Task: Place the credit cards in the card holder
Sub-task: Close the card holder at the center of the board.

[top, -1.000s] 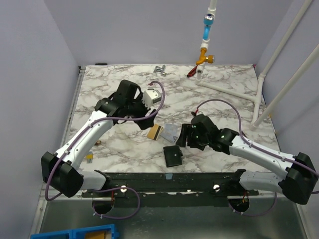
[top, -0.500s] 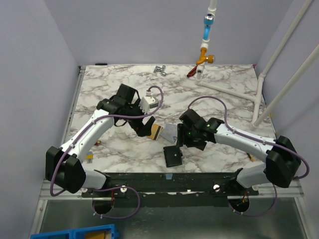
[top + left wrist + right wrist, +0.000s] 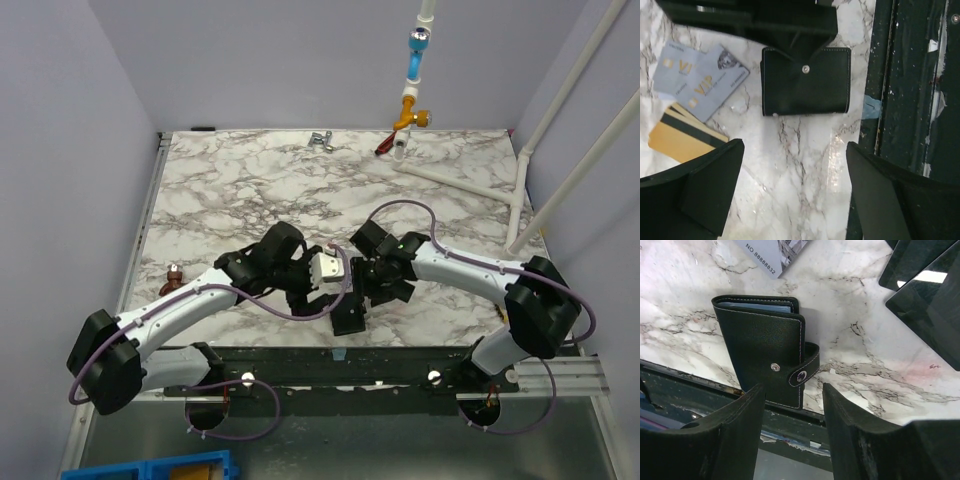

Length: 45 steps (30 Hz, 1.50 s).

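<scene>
The card holder is a black folded wallet lying flat near the table's front edge, its clasp tab unsnapped. It also shows in the top view, where the card holder lies between the two grippers. Left of it in the left wrist view lie the credit cards: pale grey-blue ones overlapping gold-tan ones with a dark stripe. My left gripper hovers open over bare marble just short of the holder. My right gripper is half open and closing, its tips at the holder. The arms hide the cards in the top view.
A black rail runs along the front edge right beside the holder. A white pipe frame stands at the right, a brass and red valve and a small metal piece at the back, and a small brown object at the left.
The left arm swung from the middle-left of the table toward the front centre, ending beside the holder. The right gripper came down a little at the holder and its jaws narrowed somewhat.
</scene>
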### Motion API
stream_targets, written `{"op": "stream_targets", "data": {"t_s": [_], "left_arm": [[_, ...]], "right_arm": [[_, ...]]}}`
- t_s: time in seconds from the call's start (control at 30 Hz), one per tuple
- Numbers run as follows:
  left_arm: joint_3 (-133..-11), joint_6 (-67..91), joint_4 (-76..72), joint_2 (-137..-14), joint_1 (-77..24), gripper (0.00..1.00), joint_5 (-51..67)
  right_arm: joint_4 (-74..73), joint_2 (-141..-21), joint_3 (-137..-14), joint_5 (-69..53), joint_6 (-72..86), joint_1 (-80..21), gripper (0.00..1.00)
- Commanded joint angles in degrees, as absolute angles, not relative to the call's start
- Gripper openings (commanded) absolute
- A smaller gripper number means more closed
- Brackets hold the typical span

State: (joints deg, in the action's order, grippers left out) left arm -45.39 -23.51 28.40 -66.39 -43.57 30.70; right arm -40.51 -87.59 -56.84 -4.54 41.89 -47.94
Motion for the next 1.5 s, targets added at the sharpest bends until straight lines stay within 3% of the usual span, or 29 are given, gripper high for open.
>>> {"op": "stream_targets", "data": {"t_s": [0.0,0.2,0.5,0.63,1.47], "left_arm": [[-45.89,-27.33,19.27,-69.75,-48.45,0.83,28.94],[-46.42,-38.53,19.36,-75.28,-57.75,0.93,23.73],[-49.13,-38.59,19.03,-82.30,-61.78,0.88,20.51],[-48.17,-38.75,17.21,-83.74,-63.13,0.86,18.91],[-45.61,-37.72,17.78,-84.85,-64.94,0.45,18.33]], "right_arm": [[-41.35,-89.48,-57.67,-8.05,42.05,-47.90,0.52],[-42.53,-92.35,-59.18,-8.15,42.00,-47.93,0.46],[-45.81,-92.25,-61.55,-3.99,41.88,-47.94,0.38],[-45.68,-91.61,-60.31,-2.92,42.01,-47.88,0.29],[-45.47,-89.95,-58.29,4.83,42.67,-47.94,0.13]]}}
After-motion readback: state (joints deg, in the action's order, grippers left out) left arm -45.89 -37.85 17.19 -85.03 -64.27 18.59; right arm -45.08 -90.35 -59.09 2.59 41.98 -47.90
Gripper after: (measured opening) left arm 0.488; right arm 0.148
